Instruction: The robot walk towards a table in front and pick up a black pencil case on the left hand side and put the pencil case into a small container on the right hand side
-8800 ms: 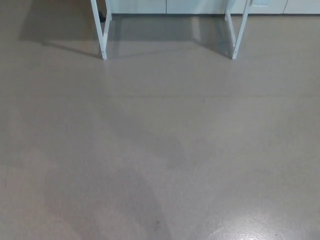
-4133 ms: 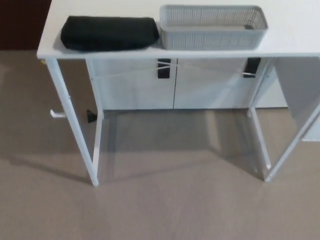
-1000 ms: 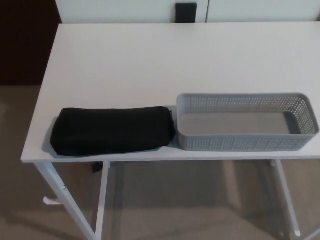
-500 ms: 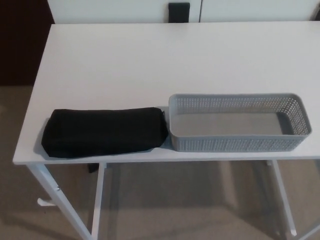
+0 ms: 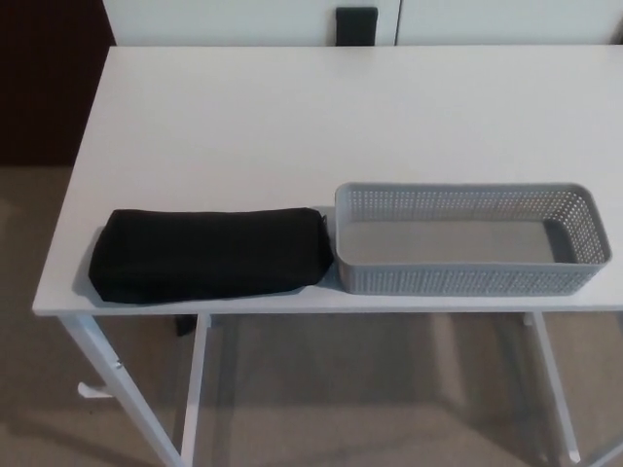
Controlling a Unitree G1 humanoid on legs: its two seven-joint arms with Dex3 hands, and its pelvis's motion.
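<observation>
A black pencil case (image 5: 209, 253) lies flat along the front edge of the white table (image 5: 292, 126), on its left side. Right beside it, nearly touching its right end, stands a grey perforated container (image 5: 471, 238) with nothing inside. Neither of my hands nor any part of my arms shows in the head view.
The table stands on thin white legs (image 5: 117, 379) over a beige floor. Behind it are white cabinet doors with a black handle (image 5: 356, 20). A dark panel (image 5: 49, 78) lies off the table's left edge.
The camera has come from bare floor up to the table over the earlier frames; in the last half second the whole picture shifted slightly. The pencil case and container have not moved.
</observation>
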